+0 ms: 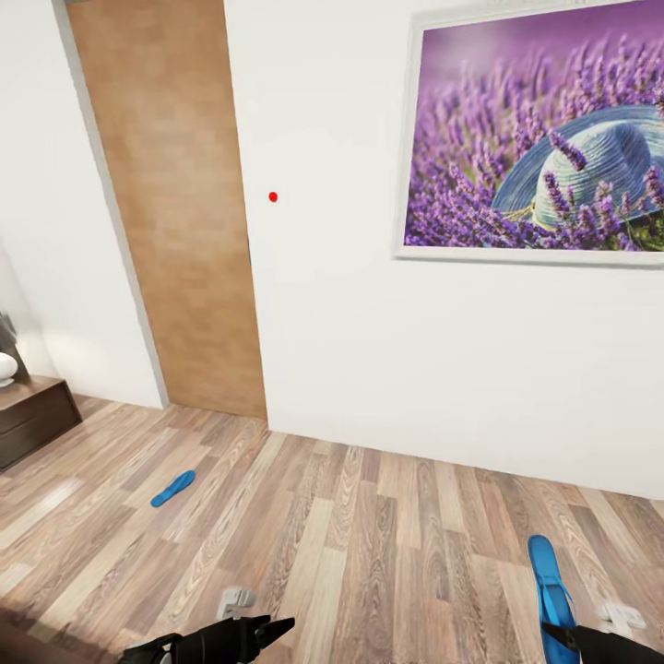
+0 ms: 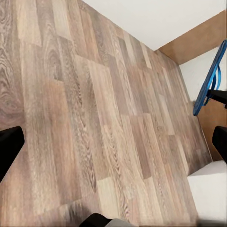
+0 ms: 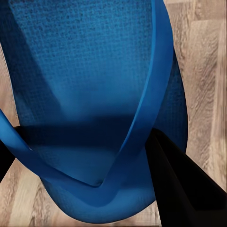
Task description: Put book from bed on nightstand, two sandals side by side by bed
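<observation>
A white wall (image 1: 387, 350) fills most of the head view, standing above one grey-brown plank floor (image 1: 369, 535). One tall brown wood panel (image 1: 175, 203), like a door, is set in the wall at the left. One framed picture (image 1: 539, 134) hangs on the wall at the right, showing purple lavender and a pale blue straw hat. At the far left edge stands one low dark brown cabinet (image 1: 32, 417) with drawer lines on its front and a white rounded thing on top.

Two sandals show, both bright blue flip-flops. One sandal on the floor (image 1: 172, 488) lies flat and alone on the planks at the left, well apart from the cabinet and from both arms. The held sandal (image 1: 551, 590) is at the lower right of the head view, long and narrow, pointing away from the robot, lifted above the floor. In the right wrist view its textured blue sole (image 3: 90, 85) and thong strap (image 3: 142, 127) are seen close up.

Two grippers show. The right gripper (image 1: 576, 636) is clamped on the near end of the held sandal, one dark finger (image 3: 179, 184) pressed beside the strap. The left gripper (image 1: 263, 632) sits low at the bottom edge, holding nothing, its dark fingers spread wide apart over bare floor.
</observation>
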Robot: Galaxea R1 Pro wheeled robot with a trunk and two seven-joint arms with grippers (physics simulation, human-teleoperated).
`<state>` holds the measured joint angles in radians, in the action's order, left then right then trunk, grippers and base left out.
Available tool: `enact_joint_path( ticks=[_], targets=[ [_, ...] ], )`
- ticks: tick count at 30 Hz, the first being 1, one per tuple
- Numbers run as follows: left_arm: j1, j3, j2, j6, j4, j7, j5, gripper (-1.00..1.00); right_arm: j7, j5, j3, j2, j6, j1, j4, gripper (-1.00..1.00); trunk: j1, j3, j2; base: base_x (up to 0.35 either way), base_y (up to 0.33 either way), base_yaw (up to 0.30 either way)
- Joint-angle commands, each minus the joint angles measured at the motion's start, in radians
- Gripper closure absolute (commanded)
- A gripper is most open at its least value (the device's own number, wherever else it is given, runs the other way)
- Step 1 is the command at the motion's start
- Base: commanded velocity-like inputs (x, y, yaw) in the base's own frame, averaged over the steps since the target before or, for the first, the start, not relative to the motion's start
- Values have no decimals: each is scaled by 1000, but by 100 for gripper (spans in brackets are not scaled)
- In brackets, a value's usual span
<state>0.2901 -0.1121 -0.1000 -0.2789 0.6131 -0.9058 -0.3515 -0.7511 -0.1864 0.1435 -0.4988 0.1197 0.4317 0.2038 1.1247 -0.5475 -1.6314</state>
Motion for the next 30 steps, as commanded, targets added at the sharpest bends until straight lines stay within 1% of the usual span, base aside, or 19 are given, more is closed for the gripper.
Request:
enact_joint_path(
  ticks=[1, 11, 13, 15, 16, 20, 21, 23, 26, 29, 30],
  targets=[
    [0, -4, -1, -10, 1, 1, -11, -100, -4, -7, 7, 0, 12, 1, 0, 100, 0, -1, -1, 0, 0, -238],
    [0, -4, -1, -9, -1, 4, -10, -100, -4, -7, 6, 0, 12, 1, 0, 100, 0, -1, -1, 0, 0, -211],
    [0, -4, 4, -7, -9, 16, -9, -100, -3, -7, 5, 0, 12, 1, -1, 100, 0, -1, -1, 0, 0, -175],
    [0, -4, 14, 9, -29, 58, -7, -100, -3, -7, 5, 1, 11, 1, -1, 100, 0, -1, -1, 0, 0, -160],
    [0, -4, 23, 36, -42, 113, -7, -100, 0, -7, 5, 4, 11, 1, -1, 100, 0, -1, -1, 0, 0, -145],
    [0, -4, 51, 111, -60, 282, -7, -100, 14, -6, 5, 16, 10, 1, -16, 100, 0, -1, -1, 0, 0, -136],
    [0, -4, 54, 116, -63, 301, -6, -100, 17, -6, 5, 17, 10, 1, -17, 100, 0, -1, -1, 0, 0, -121],
    [0, -5, 64, 132, -73, 368, -6, -100, 24, -6, 5, 21, 10, 1, -21, 100, 0, -1, -1, 0, 0, -64],
    [0, -5, 68, 138, -77, 398, -6, -100, 26, -5, 5, 24, 10, 1, -26, 100, 0, -1, -1, 0, 0, -18],
    [0, -5, 69, 150, -78, 405, -6, -100, 26, -5, 5, 27, 10, 1, -40, 100, 0, -1, -1, 0, 0, -3],
    [0, -6, 69, 170, -79, 407, -7, -100, 26, -3, 5, 35, 10, 1, -47, 100, 0, -1, -1, 0, 0, 0]
  ],
)
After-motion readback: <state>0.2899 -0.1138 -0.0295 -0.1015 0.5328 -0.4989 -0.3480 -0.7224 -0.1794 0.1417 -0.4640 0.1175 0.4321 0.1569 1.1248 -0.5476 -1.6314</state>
